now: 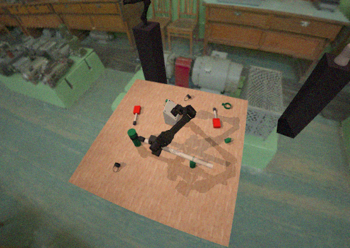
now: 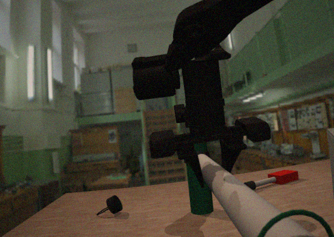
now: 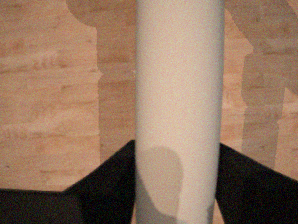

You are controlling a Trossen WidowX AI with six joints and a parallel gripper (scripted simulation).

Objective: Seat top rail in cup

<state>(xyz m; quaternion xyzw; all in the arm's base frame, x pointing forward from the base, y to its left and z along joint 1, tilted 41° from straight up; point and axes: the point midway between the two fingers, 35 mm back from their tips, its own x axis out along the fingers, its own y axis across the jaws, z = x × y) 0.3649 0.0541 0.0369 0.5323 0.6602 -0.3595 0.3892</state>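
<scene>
- Your claw point(image 1: 155, 144) point(image 2: 216, 177) point(image 3: 171, 147) is closed on the white rail point(image 1: 189, 157) point(image 2: 241, 203) point(image 3: 179, 75); in the wrist view, one dark finger sits on each side of it.
- Seen from above, with twelve o'clock at the top of the picture, the rail slants across the counter point(image 1: 151, 190) point(image 2: 69, 218) from your claw toward four o'clock.
- The big green post point(image 1: 134, 141) point(image 2: 201, 201) stands upright near the counter's nine o'clock edge.
- A dark cup point(image 1: 141, 139) sits between the post and the rail's near end. You cannot tell from here how deeply the rail is seated.
- Toward the rail's far end, a short green post point(image 1: 193, 165) stands near it. In the exterior view, a green loop point(image 2: 296, 211) arches over the rail.
- A grey box point(image 1: 170, 113) is at twelve o'clock on the counter. Red blocks with white stems lie at eleven point(image 1: 136, 110) point(image 2: 283, 176) and two point(image 1: 216, 123).
- You have a green ring point(image 1: 227, 108) at one, a small green piece point(image 1: 227, 140) at three, and a black cap with a wire loop point(image 1: 117, 165) point(image 2: 114, 204) at eight.
</scene>
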